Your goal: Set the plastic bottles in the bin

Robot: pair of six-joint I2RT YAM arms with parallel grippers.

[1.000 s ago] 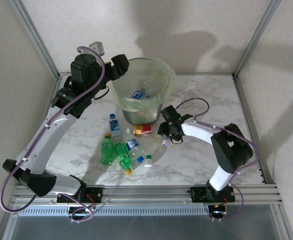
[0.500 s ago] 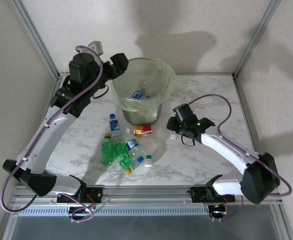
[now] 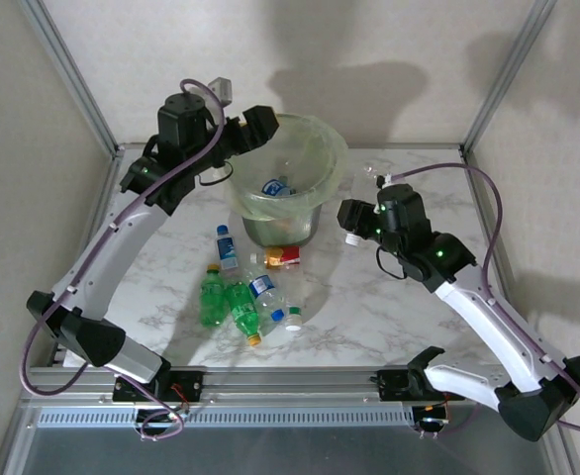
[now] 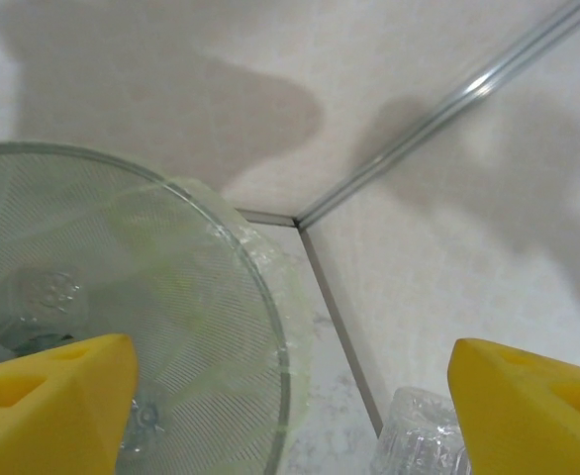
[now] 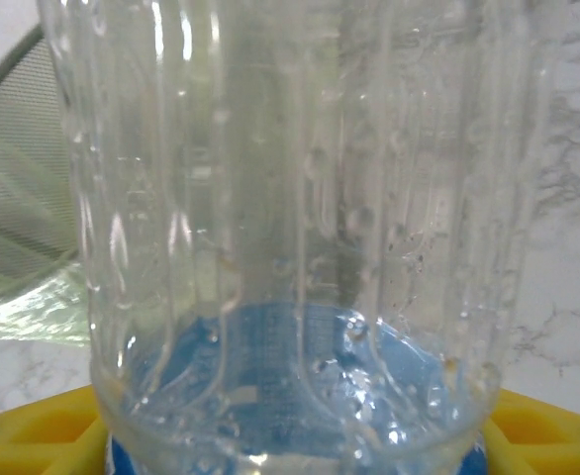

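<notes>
Jaws: your right gripper (image 3: 353,224) pinches a clear bottle (image 5: 290,198), blue patch plain wrist-side; left gripper (image 4: 290,404) spread at the bin (image 3: 336,158) rim.

Both arms I'm driving share one build: pale grey-white links between chunky black joint housings. The left arm (image 3: 112,247) and the right arm (image 3: 488,302) each carry a mauve cable (image 3: 483,193) that loops free near the wrist, and a small green light (image 3: 132,180) glows on a joint. At 6 o'clock the black bases (image 3: 82,361) trail thin wiring, red and black I think. The left tool (image 3: 254,127) has a black body, and its fingers (image 4: 48,396) are blocky bright yellow wedges.
</notes>
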